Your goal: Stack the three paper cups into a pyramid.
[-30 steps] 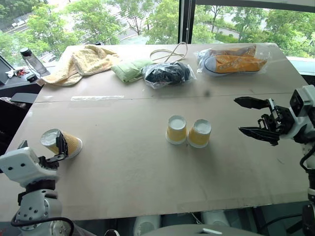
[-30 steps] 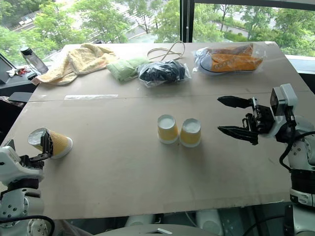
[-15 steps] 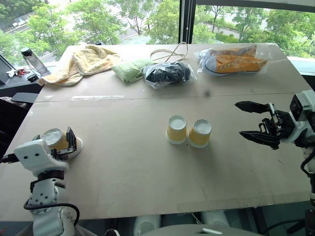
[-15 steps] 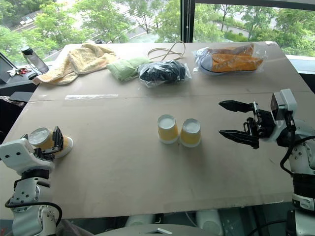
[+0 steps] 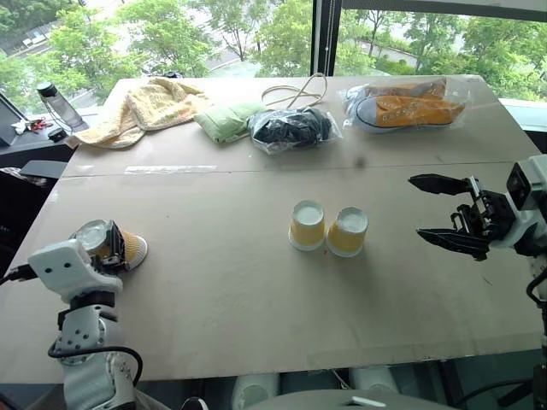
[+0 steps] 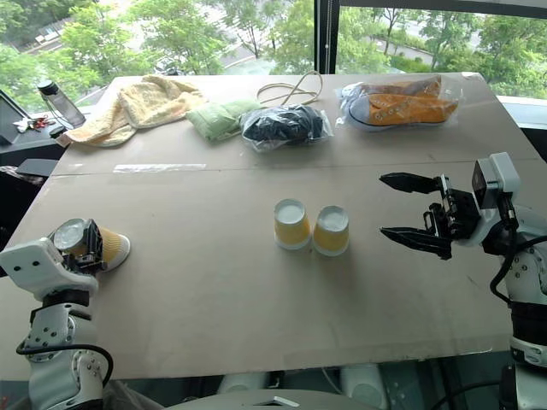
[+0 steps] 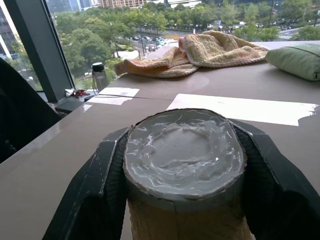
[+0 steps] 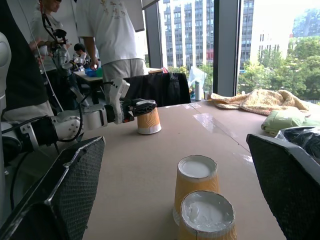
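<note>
Table (image 5: 256, 290) looks the same as a second ago: towel, bags and shoes along the far edge, nothing nudged. Landmark for everything below is the cup pair (image 5: 328, 228), two cups upside down and touching, sitting mid-table as the base of the pyramid.

What did change is on my left side. The left gripper (image 5: 109, 245) was spread wide around the third cup (image 5: 126, 248) a second ago, and now it's clamped on it near the white base. In the left wrist view the base of the cup (image 7: 184, 150) is still round between the two fingers (image 7: 102, 180), so I'd call that a firm grip, but not too firm for paper. That cup is well left of the pair, near the table's left edge, standing upside down with its wide rim down on the board.

Right gripper (image 5: 448, 207) hangs well right of the pair, jaws wide, nothing in them, same spot as before.

So I reckon the pick is done, and what's left is to lift the cup, carry it right and set it on top of the pair. No dent in the base to make it sit crooked.
</note>
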`<state>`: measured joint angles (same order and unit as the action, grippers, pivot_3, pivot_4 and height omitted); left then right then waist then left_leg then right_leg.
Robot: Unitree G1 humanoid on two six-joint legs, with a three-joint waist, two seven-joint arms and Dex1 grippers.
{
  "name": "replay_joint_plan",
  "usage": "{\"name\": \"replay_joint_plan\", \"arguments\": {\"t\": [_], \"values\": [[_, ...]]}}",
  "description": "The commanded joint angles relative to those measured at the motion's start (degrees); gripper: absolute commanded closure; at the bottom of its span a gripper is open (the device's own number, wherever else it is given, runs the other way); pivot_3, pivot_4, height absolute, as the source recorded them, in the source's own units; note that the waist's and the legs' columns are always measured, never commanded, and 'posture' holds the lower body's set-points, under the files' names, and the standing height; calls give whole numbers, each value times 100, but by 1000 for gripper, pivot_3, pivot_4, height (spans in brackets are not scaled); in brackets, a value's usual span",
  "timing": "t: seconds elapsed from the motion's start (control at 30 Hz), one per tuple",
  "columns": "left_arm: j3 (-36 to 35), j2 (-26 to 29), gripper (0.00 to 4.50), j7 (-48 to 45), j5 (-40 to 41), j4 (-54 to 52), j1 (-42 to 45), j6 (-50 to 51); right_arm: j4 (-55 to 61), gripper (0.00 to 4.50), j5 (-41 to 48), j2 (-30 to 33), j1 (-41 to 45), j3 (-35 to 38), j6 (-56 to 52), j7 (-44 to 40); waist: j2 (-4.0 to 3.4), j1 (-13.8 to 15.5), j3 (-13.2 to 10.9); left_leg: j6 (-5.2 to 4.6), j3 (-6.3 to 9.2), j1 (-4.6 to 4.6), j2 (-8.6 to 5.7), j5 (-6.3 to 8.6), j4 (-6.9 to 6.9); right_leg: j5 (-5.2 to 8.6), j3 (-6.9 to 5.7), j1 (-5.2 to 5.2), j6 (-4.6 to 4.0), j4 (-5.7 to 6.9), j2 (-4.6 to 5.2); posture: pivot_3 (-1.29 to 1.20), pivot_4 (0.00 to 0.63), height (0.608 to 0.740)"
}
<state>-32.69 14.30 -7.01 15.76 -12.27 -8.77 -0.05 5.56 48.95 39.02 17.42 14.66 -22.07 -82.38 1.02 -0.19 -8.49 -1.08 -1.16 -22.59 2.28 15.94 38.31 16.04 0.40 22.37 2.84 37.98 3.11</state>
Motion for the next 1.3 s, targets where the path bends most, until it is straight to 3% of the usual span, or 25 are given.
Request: {"name": "replay_joint_plan", "arguments": {"t": [0.03,0.2,0.33,0.47,0.73,0.87,1.3], "values": [[25,303,2026,-127,127,-264,298,-39,42,0,80,45,15,198,106,-53,0,11,0,0,0,-1,0,0,0,0,-1,0,0,0,0,0,150,740],[522,978,2026,-1476,1270,-529,1094,463,26,0,82,55,-98,293,125,6,1,111,0,0,6,-2,-1,0,1,0,-14,-1,0,2,0,0,150,740],[1791,2288,2026,-3277,1788,-736,2278,1542,-3,0,63,46,-212,412,215,54,0,116,-2,2,10,-12,-10,-1,4,0,-24,0,0,-2,-1,0,150,740],[2775,2504,2026,-4240,2022,-414,3597,2147,106,0,50,-18,-311,442,299,145,-3,79,-2,3,5,-11,-18,-2,5,0,-18,-1,1,-4,-6,0,150,740],[4196,1908,2026,-5792,1740,670,5038,2334,316,0,-380,39,-784,511,644,535,-7,-12,-5,15,5,-5,-7,-9,0,1,-15,3,1,-1,-35,0,150,740],[4327,1618,2026,-6159,1509,1245,5338,2038,407,0,-665,31,-1010,567,757,975,-7,-12,-5,15,4,-6,-7,-9,3,1,-7,3,2,-1,-35,0,150,740],[4398,743,2026,-6553,1137,1955,5762,1584,893,0,-604,76,-1438,689,728,1328,-7,45,-6,12,6,-7,-9,-7,6,1,-2,3,2,-2,-34,0,150,740]]}}
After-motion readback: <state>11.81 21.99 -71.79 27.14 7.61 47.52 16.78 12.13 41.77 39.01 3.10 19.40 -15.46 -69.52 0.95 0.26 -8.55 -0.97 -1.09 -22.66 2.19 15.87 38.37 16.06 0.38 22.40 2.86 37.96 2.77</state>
